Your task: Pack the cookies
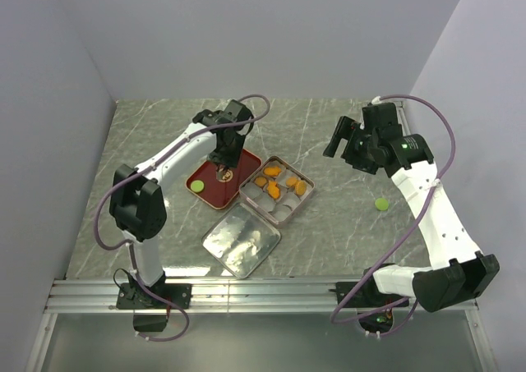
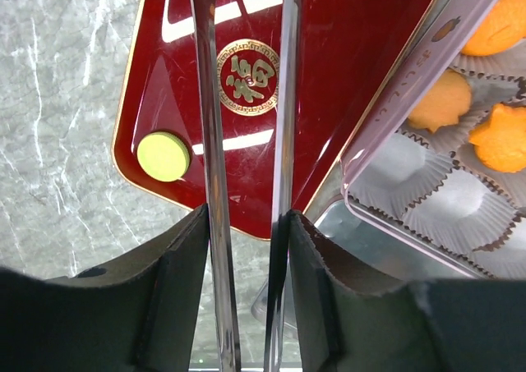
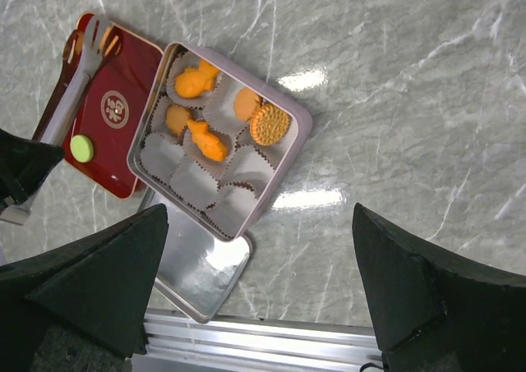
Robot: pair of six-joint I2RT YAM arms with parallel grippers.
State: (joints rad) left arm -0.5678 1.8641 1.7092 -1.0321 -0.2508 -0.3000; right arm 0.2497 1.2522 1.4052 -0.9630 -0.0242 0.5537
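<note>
Thin metal tongs [image 2: 212, 224] run up between the left jaws [image 2: 246, 220], whose dark pads clamp them from both sides. The two shiny blades reach out over a glossy red tray [image 2: 353, 60] with a gold emblem. Of the cookies [image 3: 205, 142], five orange ones lie to the right of those jaws in a pale metal tin [image 3: 304, 130] with rounded corners. Two are fish-shaped, two are smooth rounds and one is a ridged round, each in a white pleated paper cup [image 3: 246, 103]. The remaining cups show only their paper bottoms. A flat round green cookie [image 2: 163, 156] sits on the tray just left of the tongs. A second green cookie [image 1: 381, 203] lies on the table, on the base side of the right jaws [image 3: 259, 212], near that arm. Those jaws stand spread wide, holding nothing, high above the bare table. A shiny lid [image 1: 241, 239] lies at the tin's near corner on the grey, marble-veined table [image 1: 345, 232].
</note>
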